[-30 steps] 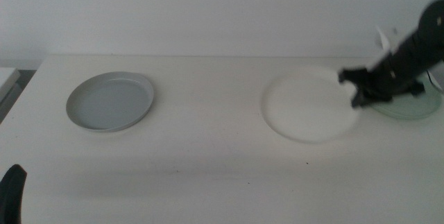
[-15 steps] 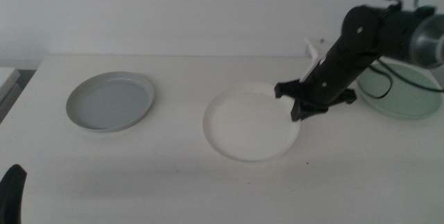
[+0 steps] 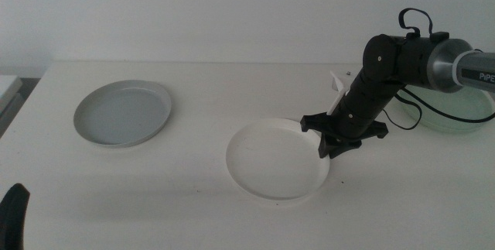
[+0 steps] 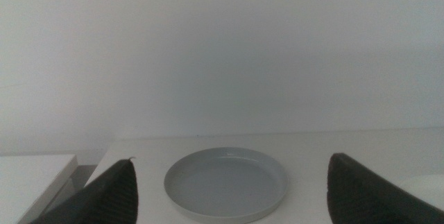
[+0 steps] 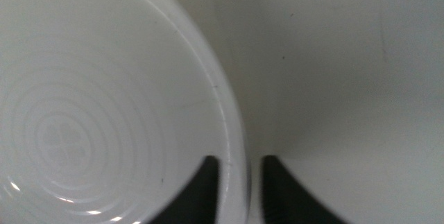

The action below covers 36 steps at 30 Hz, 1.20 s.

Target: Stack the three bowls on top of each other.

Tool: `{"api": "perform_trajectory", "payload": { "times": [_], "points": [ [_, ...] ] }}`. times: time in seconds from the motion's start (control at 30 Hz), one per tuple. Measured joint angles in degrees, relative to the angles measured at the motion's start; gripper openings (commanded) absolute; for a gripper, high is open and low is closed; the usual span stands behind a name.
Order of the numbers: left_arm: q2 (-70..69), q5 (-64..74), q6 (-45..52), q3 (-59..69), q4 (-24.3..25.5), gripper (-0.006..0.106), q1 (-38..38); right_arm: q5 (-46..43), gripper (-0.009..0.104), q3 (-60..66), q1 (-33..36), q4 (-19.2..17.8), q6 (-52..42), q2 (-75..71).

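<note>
Your right claw (image 3: 328,143) opens its jaws around the white bowl's (image 3: 274,161) thin rim, bowl resting on the bench (image 3: 201,203). It looks stiff, light and slippery, so a rim hold suits it.

Right tool (image 3: 331,143) opens around white bowl (image 3: 274,161) rim (mid-table); grey bowl (image 3: 122,114) far left.

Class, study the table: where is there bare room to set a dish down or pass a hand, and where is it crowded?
Bare table lies between the grey bowl and the white bowl, also along the near edge. Crowded: the right side, where the right gripper opens around the white bowl's rim beside the mint bowl. The left gripper waits at the near-left corner.
</note>
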Motion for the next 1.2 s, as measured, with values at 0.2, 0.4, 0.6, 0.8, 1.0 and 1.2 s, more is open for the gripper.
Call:
{"api": "perform_trajectory", "payload": {
  "times": [0.2,0.4,0.6,0.8,1.0,1.2],
  "points": [
    [0.00,0.00,0.00,0.00,0.00,0.094,0.00,0.00,0.066,0.00,0.00,0.00,-1.78,-0.28],
    [0.00,0.00,0.00,0.00,0.00,0.094,0.00,0.89,0.069,-4.05,-3.70,-3.66,-2.81,-5.63],
    [0.00,0.00,0.00,0.00,0.00,0.094,0.00,3.40,0.068,-18.14,-19.19,-10.97,-2.81,-7.37],
    [0.00,0.00,0.00,0.00,0.00,0.094,0.00,3.65,0.067,-24.75,-30.08,-12.42,-2.81,-1.29],
    [0.00,0.00,0.00,0.00,0.00,0.094,0.00,4.42,0.067,-28.32,-36.06,-12.65,-3.11,7.22],
    [0.00,0.00,0.00,0.00,0.00,0.094,0.00,4.04,0.066,-30.70,-37.94,-12.32,-3.24,13.75]
  ]
}}
